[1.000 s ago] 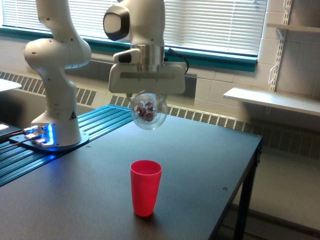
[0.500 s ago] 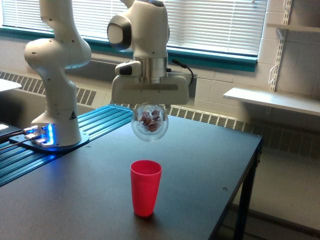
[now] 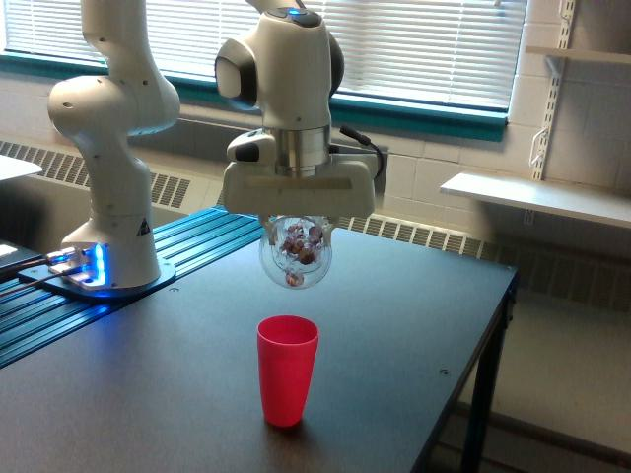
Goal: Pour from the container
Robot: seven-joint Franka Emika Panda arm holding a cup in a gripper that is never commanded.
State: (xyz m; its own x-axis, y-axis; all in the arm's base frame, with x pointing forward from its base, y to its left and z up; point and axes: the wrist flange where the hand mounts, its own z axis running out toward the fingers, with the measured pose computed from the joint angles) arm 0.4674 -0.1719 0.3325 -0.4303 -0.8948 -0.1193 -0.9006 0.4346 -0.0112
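Gripper (image 3: 297, 223) hangs from the white arm (image 3: 286, 79), clamped on the clear glass bowl (image 3: 296, 253), which sits in the air above the red cup (image 3: 287, 370) and apart from it. Small reddish-brown pieces (image 3: 300, 246) lie inside the bowl. The cup stands upright on the dark table (image 3: 394, 325).

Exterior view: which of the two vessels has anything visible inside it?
The clear glass container held by the gripper shows small reddish pieces inside; the red cup on the table shows none.
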